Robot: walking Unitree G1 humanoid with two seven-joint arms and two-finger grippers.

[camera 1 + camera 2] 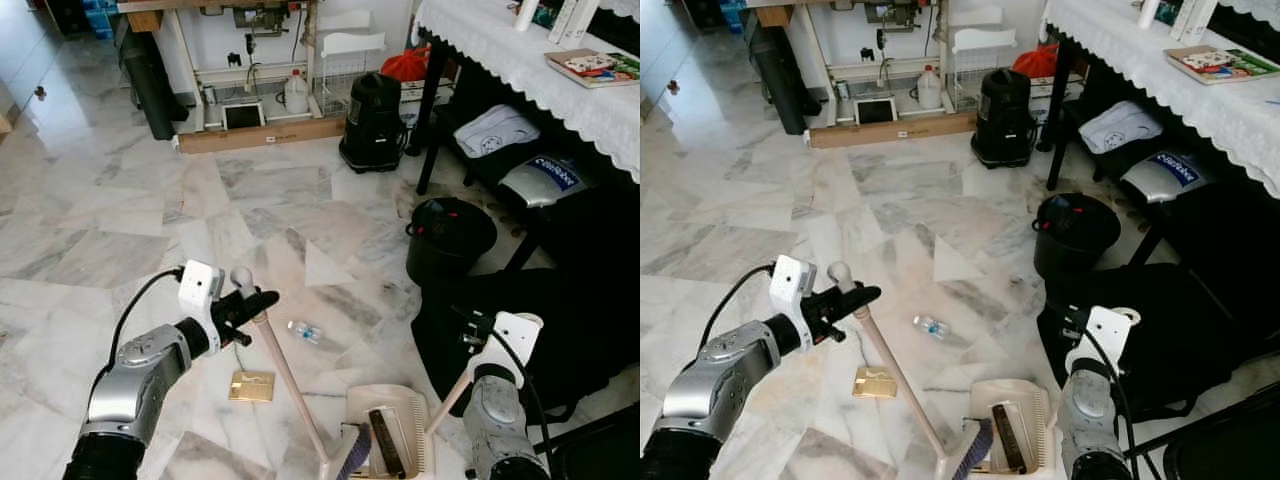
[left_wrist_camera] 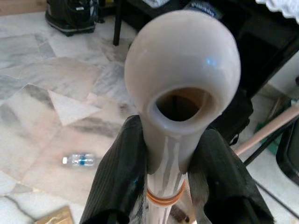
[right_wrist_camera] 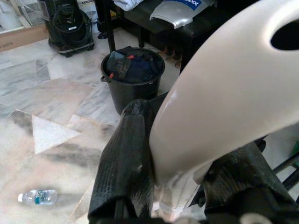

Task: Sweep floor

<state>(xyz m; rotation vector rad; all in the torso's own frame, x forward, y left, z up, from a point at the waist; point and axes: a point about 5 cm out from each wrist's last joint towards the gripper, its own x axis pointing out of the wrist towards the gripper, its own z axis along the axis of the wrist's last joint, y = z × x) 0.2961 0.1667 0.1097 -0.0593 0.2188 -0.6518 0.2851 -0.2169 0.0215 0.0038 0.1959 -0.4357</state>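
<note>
My left gripper [image 1: 250,303] is shut on the top of a beige broom handle [image 1: 285,375], just under its rounded knob [image 2: 182,70]. The handle slants down to the brush head [image 1: 352,452] at the bottom centre. That brush rests at the mouth of a cream dustpan [image 1: 395,440] on the marble floor. My right gripper [image 3: 182,179] is shut on the dustpan's long cream handle [image 1: 449,400], low on the right. A small plastic bottle [image 1: 304,331] and a tan flat card [image 1: 251,386] lie on the floor beside the broom.
A black bucket [image 1: 449,238] stands right of centre, with a black bag [image 1: 560,330] on its near side and a table with a white lace cloth [image 1: 530,60] beyond. A black vacuum [image 1: 373,122] and a long cardboard box [image 1: 260,134] sit at the back.
</note>
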